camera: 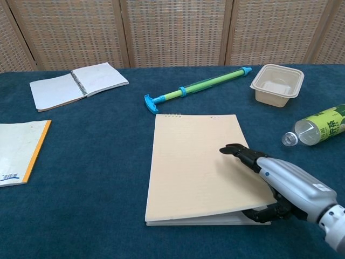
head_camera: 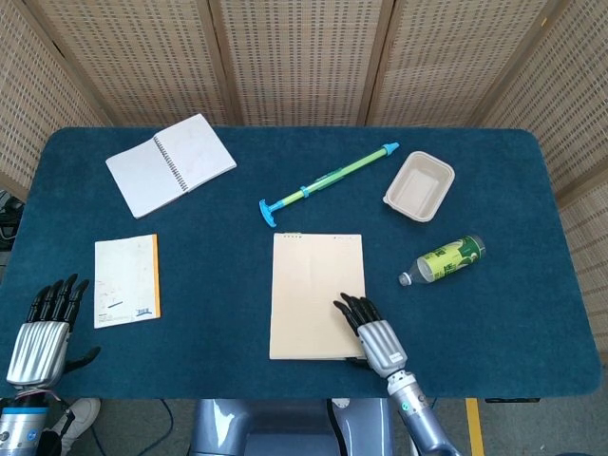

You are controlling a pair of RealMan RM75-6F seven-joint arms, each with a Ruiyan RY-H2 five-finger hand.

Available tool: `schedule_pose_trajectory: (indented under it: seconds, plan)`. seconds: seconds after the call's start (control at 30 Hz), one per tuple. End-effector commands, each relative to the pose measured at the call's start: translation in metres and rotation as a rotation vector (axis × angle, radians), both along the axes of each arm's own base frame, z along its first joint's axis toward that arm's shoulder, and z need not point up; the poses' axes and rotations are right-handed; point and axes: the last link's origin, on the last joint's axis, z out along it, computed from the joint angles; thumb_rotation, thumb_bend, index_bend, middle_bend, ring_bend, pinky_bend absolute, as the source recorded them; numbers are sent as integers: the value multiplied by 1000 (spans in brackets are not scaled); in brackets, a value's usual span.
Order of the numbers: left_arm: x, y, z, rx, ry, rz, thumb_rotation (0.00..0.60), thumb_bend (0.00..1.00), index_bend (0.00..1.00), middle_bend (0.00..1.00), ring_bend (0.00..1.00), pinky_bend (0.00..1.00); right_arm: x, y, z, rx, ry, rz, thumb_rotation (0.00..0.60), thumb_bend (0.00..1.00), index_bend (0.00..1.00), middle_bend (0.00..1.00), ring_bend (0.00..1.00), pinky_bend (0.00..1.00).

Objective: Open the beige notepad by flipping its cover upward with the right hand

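The beige notepad (head_camera: 315, 293) (camera: 199, 164) lies at the table's front middle, its binding edge away from me. My right hand (head_camera: 373, 334) (camera: 280, 183) grips the cover's near right corner, fingers on top and thumb underneath. The cover's near edge is lifted a little, with white pages (camera: 215, 220) showing below it. My left hand (head_camera: 43, 332) hovers at the front left edge, fingers apart and holding nothing; it is absent from the chest view.
An open spiral notebook (head_camera: 171, 163) lies at the back left and an orange-edged booklet (head_camera: 125, 280) at the left. Behind the notepad lies a green-blue pump (head_camera: 328, 180). A beige tray (head_camera: 419, 185) and a lying green bottle (head_camera: 443, 259) are to the right.
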Motion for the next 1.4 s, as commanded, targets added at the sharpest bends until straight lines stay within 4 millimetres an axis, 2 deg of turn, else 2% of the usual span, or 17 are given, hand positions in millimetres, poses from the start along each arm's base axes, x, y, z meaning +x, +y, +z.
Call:
schedule_pose_trajectory:
  seconds: [0.03, 0.3, 0.67, 0.77, 0.87, 1.0, 1.07, 1.2, 1.4]
  plan:
    - [0, 0, 0, 0, 0, 1, 600, 24, 0, 0, 0, 53, 1, -4, 1, 0, 1, -3, 600, 584, 90, 0, 0, 0]
    - [0, 1, -1, -6, 3, 4, 600, 24, 0, 0, 0, 53, 6, -14, 6, -21, -15, 5, 600, 599, 166, 0, 0, 21]
    - [-1, 0, -2, -10, 5, 8, 600, 24, 0, 0, 0, 54, 20, -27, 15, -30, -49, 19, 600, 610, 181, 0, 0, 41]
    - [-1, 0, -1, -10, 4, 9, 600, 24, 0, 0, 0, 54, 23, -30, 16, -21, -66, 15, 600, 637, 216, 13, 0, 99]
    - [-1, 1, -1, -8, 0, 11, 600, 24, 0, 0, 0, 54, 24, -35, 19, -41, -77, 16, 600, 701, 305, 110, 44, 226]
    - [-1, 1, -2, -11, 1, 12, 600, 24, 0, 0, 0, 54, 21, -39, 24, -86, -104, 11, 600, 788, 467, 299, 226, 421]
    - [-1, 1, -2, -11, 2, 12, 600, 24, 0, 0, 0, 54, 19, -40, 26, -105, -115, 7, 600, 819, 516, 363, 289, 490]
    - [0, 1, -2, -9, 1, 11, 600, 24, 0, 0, 0, 54, 14, -43, 31, -133, -130, 1, 600, 862, 591, 457, 393, 549]
    - [0, 1, -3, -14, 2, 13, 600, 24, 0, 0, 0, 54, 3, -42, 41, -142, -141, -11, 600, 880, 644, 518, 462, 593]
